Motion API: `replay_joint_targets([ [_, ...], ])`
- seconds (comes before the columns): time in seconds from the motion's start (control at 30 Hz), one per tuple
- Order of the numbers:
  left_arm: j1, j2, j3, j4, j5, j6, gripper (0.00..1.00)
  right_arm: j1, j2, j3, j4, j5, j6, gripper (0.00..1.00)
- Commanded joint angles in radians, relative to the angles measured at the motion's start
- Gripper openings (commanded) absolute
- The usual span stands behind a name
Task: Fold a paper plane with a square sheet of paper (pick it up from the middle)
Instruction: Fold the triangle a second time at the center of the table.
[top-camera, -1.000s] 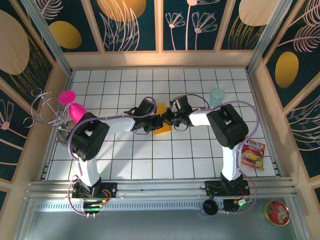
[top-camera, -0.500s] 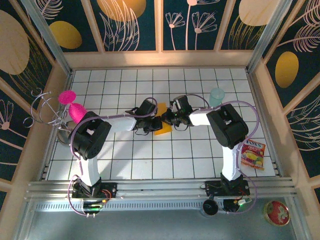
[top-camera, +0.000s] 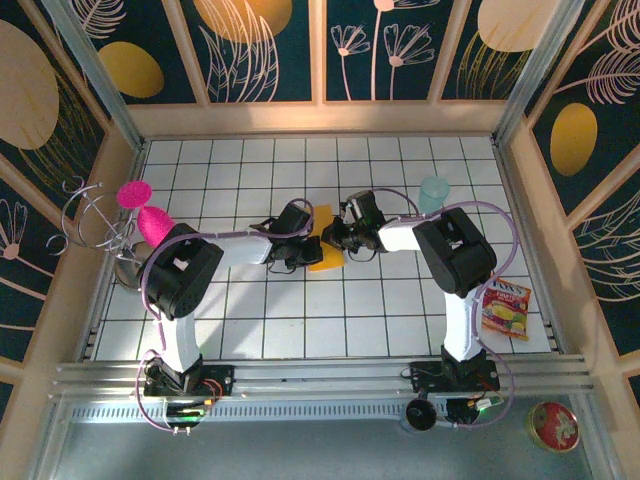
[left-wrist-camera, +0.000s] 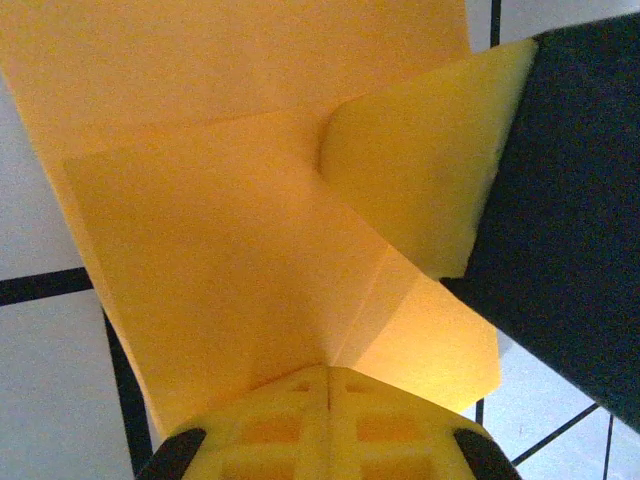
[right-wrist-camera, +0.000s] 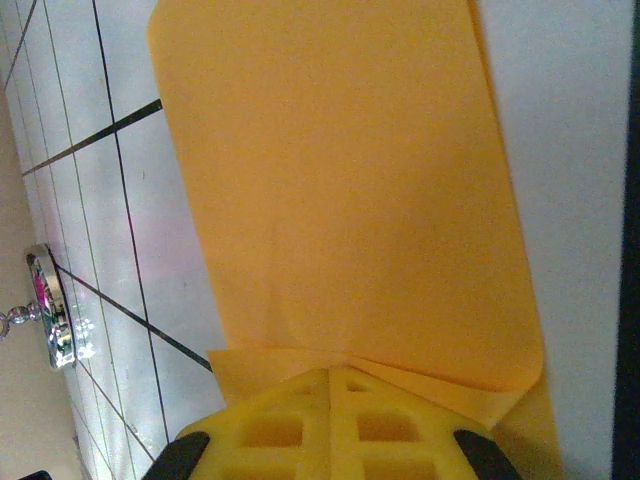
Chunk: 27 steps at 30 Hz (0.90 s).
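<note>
The orange-yellow square sheet of paper (top-camera: 326, 258) lies partly folded on the white grid table's middle, wedged between both grippers. My left gripper (top-camera: 308, 245) meets it from the left and my right gripper (top-camera: 338, 237) from the right. In the left wrist view the paper (left-wrist-camera: 220, 240) shows overlapping flaps and a crease running into my shut left gripper (left-wrist-camera: 328, 375). In the right wrist view a broad flap of the paper (right-wrist-camera: 340, 180) spreads ahead, its layers converging at my shut right gripper (right-wrist-camera: 330, 372). No finished paper plane is in view.
A pale teal cup (top-camera: 434, 192) stands just beyond the right arm. A red-and-yellow snack packet (top-camera: 505, 308) lies near the table's right edge. Pink glasses on a wire stand (top-camera: 140, 215) sit at the left edge. The right arm's dark body (left-wrist-camera: 570, 200) is close by.
Barely anything differs: both grippers stay at the paper in the middle, and the left arm has shifted only slightly.
</note>
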Motion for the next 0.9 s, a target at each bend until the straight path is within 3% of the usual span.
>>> replay_joint_targets([
  [0.0,-0.008,-0.013,0.029,0.011,-0.022,-0.004,0.00,0.004,0.082,-0.042,-0.095,0.079,0.006,0.00],
  [0.23,-0.007,-0.009,-0.006,0.001,-0.015,-0.019,0.00,0.004,0.086,-0.047,-0.095,0.078,0.006,0.00],
  [0.67,-0.007,-0.172,-0.238,-0.152,-0.007,0.002,0.00,0.004,0.090,-0.058,-0.103,0.079,-0.001,0.00],
  [0.87,-0.007,-0.340,-0.234,0.029,-0.110,-0.060,0.00,0.003,0.085,-0.066,-0.099,0.076,-0.004,0.00],
])
